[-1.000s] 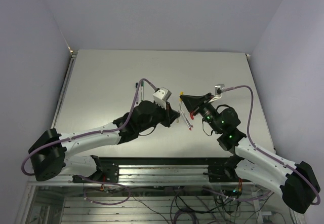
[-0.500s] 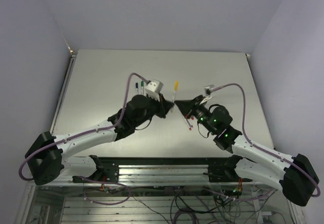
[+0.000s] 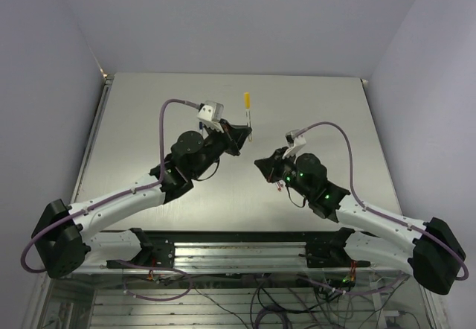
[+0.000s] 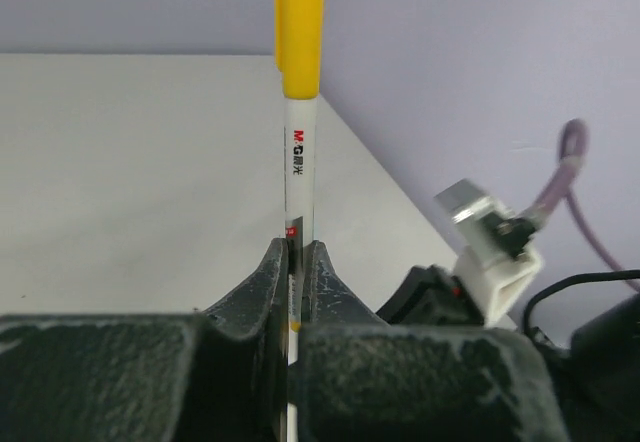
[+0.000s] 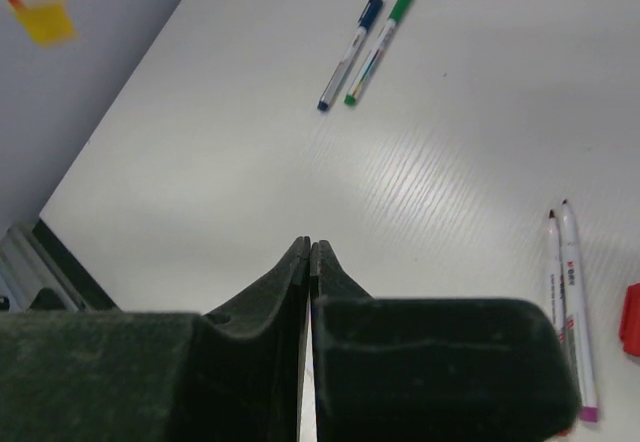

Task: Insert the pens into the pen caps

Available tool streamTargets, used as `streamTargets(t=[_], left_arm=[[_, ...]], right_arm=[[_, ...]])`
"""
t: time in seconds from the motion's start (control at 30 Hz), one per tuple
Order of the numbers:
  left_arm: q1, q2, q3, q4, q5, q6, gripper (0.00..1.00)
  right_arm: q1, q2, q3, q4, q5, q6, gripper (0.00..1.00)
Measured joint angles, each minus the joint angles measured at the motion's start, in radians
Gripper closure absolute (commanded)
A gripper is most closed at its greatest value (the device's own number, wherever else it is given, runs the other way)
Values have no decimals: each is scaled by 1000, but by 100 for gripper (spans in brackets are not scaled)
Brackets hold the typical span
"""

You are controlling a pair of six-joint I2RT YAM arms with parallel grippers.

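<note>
Yellow cap (image 3: 247, 98) tops the one pen (image 3: 250, 117) that the left gripper (image 3: 250, 130) clamps, held out over the table (image 3: 149, 113) in the top view. Since a second ago it has swung away from the right gripper (image 3: 259, 164), now drawn back. Left wrist view alone shows fingers (image 4: 268, 282) pinching the barrel below its printed label. Right wrist view shows its jaws pressed together on nothing, and lying beyond: a blue-capped pen (image 5: 350, 54) beside a green-capped pen (image 5: 378, 47), two uncapped pens (image 5: 575, 302), one red cap (image 5: 630, 319).

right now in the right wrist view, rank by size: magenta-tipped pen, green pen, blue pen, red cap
1. magenta-tipped pen (nearer camera)
2. green pen, blue pen: alike
3. red cap, partly cropped
</note>
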Motion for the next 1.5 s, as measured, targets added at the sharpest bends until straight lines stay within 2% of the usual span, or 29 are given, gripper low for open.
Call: streamTargets(t=[0.2, 0.3, 0.4, 0.53, 0.7, 0.9, 1.13, 1.5], left_arm=[[26, 12, 0, -113, -62, 6, 93], [74, 79, 14, -176, -75, -2, 93], [133, 182, 39, -241, -80, -18, 93], [193, 330, 92, -341, -89, -26, 93], [238, 489, 234, -451, -100, -29, 93], [298, 636, 412, -544, -100, -21, 93], [344, 795, 528, -661, -97, -16, 93], [346, 853, 544, -724, -97, -12, 93]], right_arm=[[0, -40, 36, -68, 123, -12, 73], [0, -82, 36, -121, 198, 3, 51], [0, -134, 35, -178, 276, 29, 37], [0, -174, 36, -267, 376, 54, 36], [0, -178, 50, -368, 440, 62, 36], [0, -208, 53, -414, 485, 70, 38], [0, -218, 53, -428, 517, 80, 39], [0, -217, 53, -434, 521, 81, 41]])
